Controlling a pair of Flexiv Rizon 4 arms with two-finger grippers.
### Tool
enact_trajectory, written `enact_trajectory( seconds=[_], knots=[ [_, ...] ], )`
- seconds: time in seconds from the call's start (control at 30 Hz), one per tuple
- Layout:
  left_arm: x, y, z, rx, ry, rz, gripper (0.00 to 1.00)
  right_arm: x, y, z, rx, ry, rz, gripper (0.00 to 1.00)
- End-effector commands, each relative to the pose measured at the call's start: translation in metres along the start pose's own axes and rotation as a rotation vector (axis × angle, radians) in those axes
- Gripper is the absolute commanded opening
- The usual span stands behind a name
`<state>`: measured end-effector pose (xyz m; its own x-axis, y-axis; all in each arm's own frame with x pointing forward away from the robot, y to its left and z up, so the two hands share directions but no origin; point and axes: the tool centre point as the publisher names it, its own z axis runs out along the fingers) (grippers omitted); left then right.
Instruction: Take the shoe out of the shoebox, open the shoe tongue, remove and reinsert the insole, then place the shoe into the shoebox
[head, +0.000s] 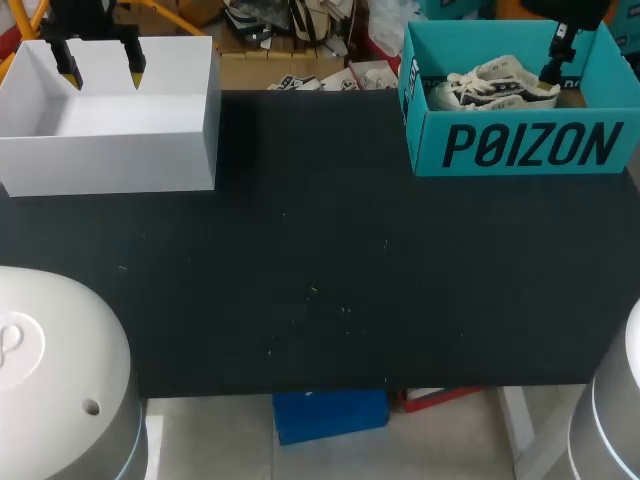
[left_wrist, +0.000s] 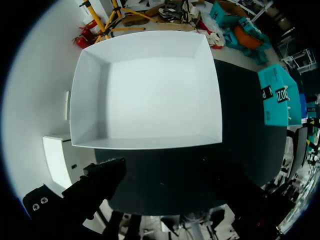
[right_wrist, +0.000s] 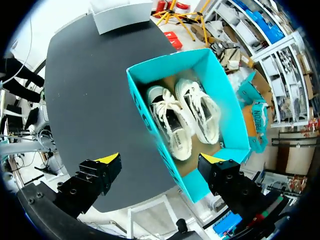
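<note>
– Hovering above the white box (head: 110, 120) at far left, the left jaws stand apart, holding nothing.
– Across the dark desk (head: 320, 280), the teal shoebox (head: 520, 145) sits at right, two white shoes (right_wrist: 172, 127) side by side inside.
– And the right jaws hang over it, spread wide, empty.
– Trouble ahead, I reckon: the pair lies close together, so the jaws could snag laces, catch the neighbouring shoe or clip the wall. Nothing pins that box either, so it may lift or slide.
</note>
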<state>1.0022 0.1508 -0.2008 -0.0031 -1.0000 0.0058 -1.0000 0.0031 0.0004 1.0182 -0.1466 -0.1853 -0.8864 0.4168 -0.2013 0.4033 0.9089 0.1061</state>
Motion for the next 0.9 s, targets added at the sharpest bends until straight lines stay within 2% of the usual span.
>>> enact_trajectory(
  seconds=[0.03,0.2,0.23,0.3,0.33,0.4,0.43,0.53,0.57,0.67,0.73,0.9],
  knots=[
    [0.001,0.001,-0.001,-0.002,-0.004,-0.002,1.0,-0.013,-0.003,0.007,-0.077,0.061,-0.193,1.0],
    [0.001,0.001,-0.001,-0.002,-0.004,-0.002,1.0,-0.026,0.003,0.016,-0.028,0.095,-0.3,1.0],
    [0.001,0.001,-0.001,-0.002,-0.004,-0.002,1.0,-0.028,0.005,0.019,-0.015,0.101,-0.316,0.96],
    [0.001,0.001,-0.001,-0.002,-0.004,-0.002,1.0,-0.033,0.01,0.023,0.008,0.107,-0.346,0.69],
    [0.001,0.001,-0.001,-0.002,-0.004,-0.002,1.0,-0.036,0.013,0.025,0.026,0.109,-0.368,0.69],
    [0.001,0.001,-0.001,-0.002,-0.004,-0.002,1.0,-0.041,0.019,0.03,0.042,0.109,-0.383,0.76],
    [0.001,0.001,-0.001,-0.002,-0.004,-0.002,1.0,-0.043,0.021,0.033,0.055,0.107,-0.391,0.76],
    [0.001,0.001,-0.001,-0.002,-0.004,-0.002,1.0,-0.048,0.027,0.041,0.081,0.102,-0.407,0.69],
    [0.001,0.001,-0.001,-0.002,-0.004,-0.002,1.0,-0.05,0.029,0.044,0.084,0.101,-0.408,0.71],
    [0.001,0.001,-0.001,-0.002,-0.004,-0.002,1.0,-0.051,0.034,0.053,0.09,0.099,-0.406,0.66],
    [0.001,0.001,-0.001,-0.002,-0.004,-0.002,1.0,-0.049,0.035,0.061,0.092,0.103,-0.396,0.53],
    [0.001,0.001,-0.001,-0.002,-0.004,-0.002,1.0,-0.044,0.038,0.083,0.094,0.113,-0.377,0.52]
  ],
)
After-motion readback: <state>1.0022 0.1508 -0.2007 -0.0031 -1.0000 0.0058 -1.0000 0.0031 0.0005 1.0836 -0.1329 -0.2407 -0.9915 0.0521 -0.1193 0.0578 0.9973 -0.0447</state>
